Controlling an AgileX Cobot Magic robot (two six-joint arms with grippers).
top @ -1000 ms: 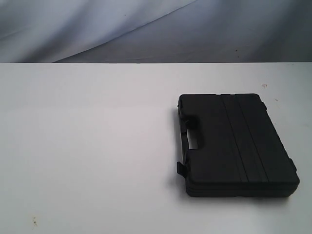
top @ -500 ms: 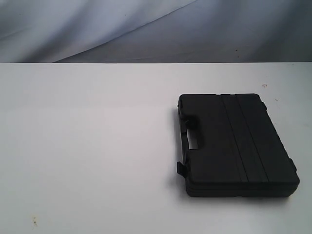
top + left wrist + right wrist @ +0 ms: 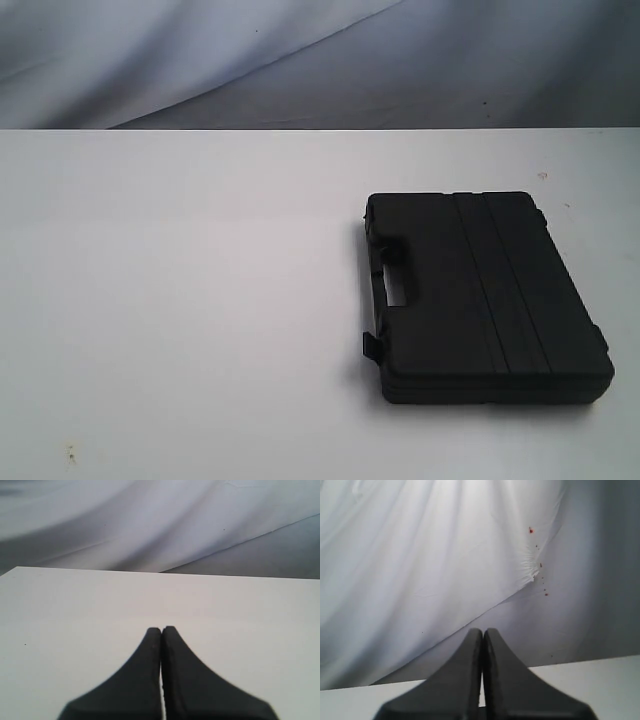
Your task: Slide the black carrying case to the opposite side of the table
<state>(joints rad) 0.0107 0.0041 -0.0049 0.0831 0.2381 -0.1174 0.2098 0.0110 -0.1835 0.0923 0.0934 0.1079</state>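
Black carrying case point(image 3: 485, 300) lies flat on the right half of the white table point(image 3: 180, 300), closed, with its handle cut-out point(image 3: 396, 284) and a small latch point(image 3: 371, 345) on the edge facing the table's middle. Judged rigid moulded plastic: stiff, not fragile, moderate weight, and likely to glide easily on the smooth top. The best contact is probably a flat push against the long right-hand side wall, low down, to avoid tipping or yawing; hooking the handle is the alternative. Left gripper point(image 3: 161, 629) has its fingers pressed together, empty, over bare table. Right gripper point(image 3: 483, 630) is likewise pressed together, empty, and faces the grey backdrop cloth point(image 3: 420, 555). Neither arm appears in the exterior view. Against the earlier frames there is no change; the case has not moved.
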